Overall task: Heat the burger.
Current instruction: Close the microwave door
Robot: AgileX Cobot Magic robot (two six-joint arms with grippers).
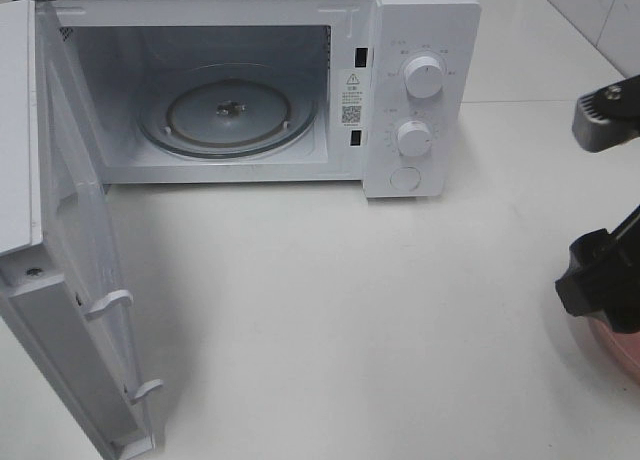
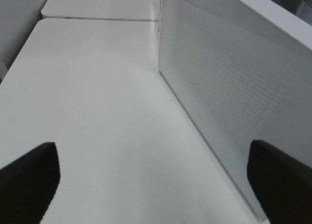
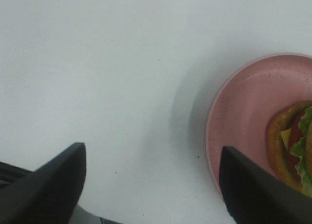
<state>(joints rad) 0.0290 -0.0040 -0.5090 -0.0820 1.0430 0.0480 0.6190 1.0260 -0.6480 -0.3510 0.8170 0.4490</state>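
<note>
microwave [image 1: 250, 90] door open so the cavity's ready, my right tool [image 3: 151, 185] jaws apart over the surface just beside the pink plate [image 3: 239, 112] holding the burger [image 3: 292, 146], left tool [image 2: 153, 180] spread wide, holding nothing.

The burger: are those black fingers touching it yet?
Apart. The right wrist view shows the burger on the pink plate, with bare plate between it and the nearest of the fingers.

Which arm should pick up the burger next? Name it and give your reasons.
The right. Its open gripper hangs just beside the pink plate carrying the burger. The left gripper sits by the open microwave door, with no burger in its view.
</note>
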